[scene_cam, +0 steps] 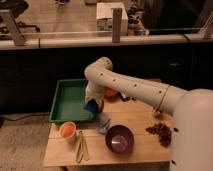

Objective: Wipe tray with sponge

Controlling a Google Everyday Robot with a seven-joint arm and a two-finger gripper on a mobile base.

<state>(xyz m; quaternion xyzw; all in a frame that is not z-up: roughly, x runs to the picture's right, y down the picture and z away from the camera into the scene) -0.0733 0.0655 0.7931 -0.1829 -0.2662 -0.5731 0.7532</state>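
Note:
A green tray (67, 100) sits at the back left of the wooden table (145, 145). My white arm reaches in from the right, and my gripper (93, 104) hangs over the tray's right rim. A small blue thing (91, 107), likely the sponge, shows right at the gripper's tip, at the tray's right edge. I cannot tell whether it is held or resting on the tray. The arm hides part of the tray's right side.
An orange cup (67, 130) stands in front of the tray, with wooden tongs (81, 146) beside it. A grey cloth (103, 122), a purple bowl (120, 139) and a dark cluster like grapes (161, 132) lie to the right. An orange thing (111, 92) sits behind the arm.

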